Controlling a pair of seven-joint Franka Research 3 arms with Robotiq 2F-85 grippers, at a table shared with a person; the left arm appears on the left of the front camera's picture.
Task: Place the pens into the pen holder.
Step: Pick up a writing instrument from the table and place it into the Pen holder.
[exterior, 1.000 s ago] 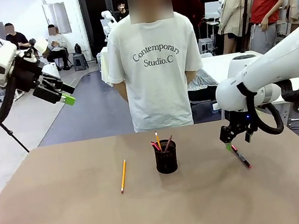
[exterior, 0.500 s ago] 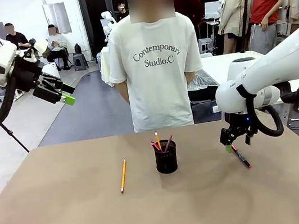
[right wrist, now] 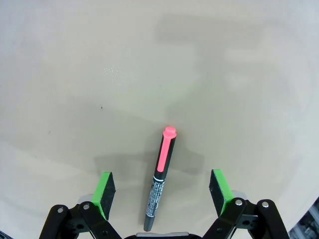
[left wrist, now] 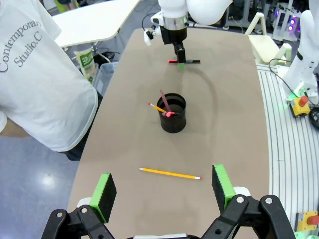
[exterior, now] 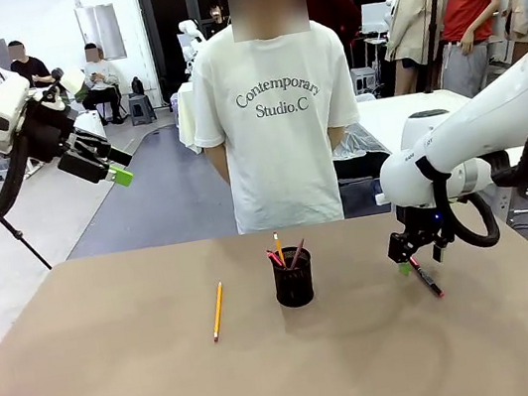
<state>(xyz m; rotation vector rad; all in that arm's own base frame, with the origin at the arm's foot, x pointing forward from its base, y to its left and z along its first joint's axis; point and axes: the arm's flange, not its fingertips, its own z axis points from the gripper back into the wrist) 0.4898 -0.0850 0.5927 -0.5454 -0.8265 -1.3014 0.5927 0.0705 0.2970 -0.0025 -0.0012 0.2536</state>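
The black mesh pen holder (exterior: pixel 293 277) stands mid-table with several pens sticking out of it; it also shows in the left wrist view (left wrist: pixel 174 113). A yellow-orange pencil (exterior: pixel 218 311) lies flat to its left (left wrist: pixel 170 174). A black pen with red ends (exterior: pixel 424 275) lies on the table at the right (right wrist: pixel 160 176). My right gripper (exterior: pixel 407 262) is open, low over this pen, its green pads (right wrist: pixel 103 187) on either side of it. My left gripper (exterior: pixel 115 168) is open, held high at the far left, away from the table.
A person in a white T-shirt (exterior: pixel 274 116) stands at the far edge of the brown table (exterior: pixel 124 391), hands behind the back. Bare tabletop lies in front of the holder.
My right gripper has sunk slightly toward the black pen. The left arm, pencil and holder have not moved.
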